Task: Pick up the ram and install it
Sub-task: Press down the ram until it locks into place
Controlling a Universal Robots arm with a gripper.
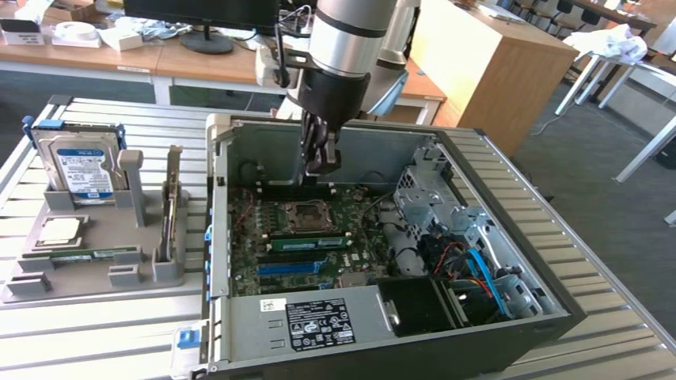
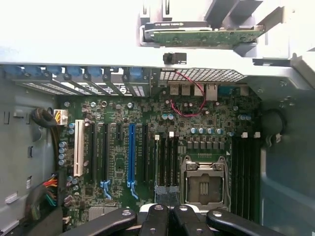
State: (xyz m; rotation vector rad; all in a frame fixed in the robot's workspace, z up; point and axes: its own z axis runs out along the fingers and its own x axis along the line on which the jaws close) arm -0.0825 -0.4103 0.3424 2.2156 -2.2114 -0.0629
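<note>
The black-fingered gripper (image 1: 320,162) (image 2: 166,214) on the silver-and-black arm hangs inside the open dark computer case (image 1: 549,261), above the square metal processor socket (image 1: 309,215) (image 2: 204,179). Its jaws are together, with nothing seen between them. The ram (image 1: 307,243), a thin green circuit-board stick, appears seated on edge in a slot of the green motherboard (image 1: 248,261) (image 2: 118,113), just beside the socket on the near side in the exterior view. Its long axis runs across that view, parallel to the blue expansion slot (image 1: 290,268) (image 2: 131,150), which lies farther from the socket. One end points toward the case wall on the exterior view's left, the other toward the metal drive bays (image 1: 428,190). Gripper and ram are apart. Well away from the socket, outside the case, a grey plastic holder (image 1: 63,277) carries a silver hard drive with a blue-white label (image 1: 85,170), a second flat green stick (image 1: 90,255) and an upright green card (image 1: 169,214) (image 2: 202,35).
</note>
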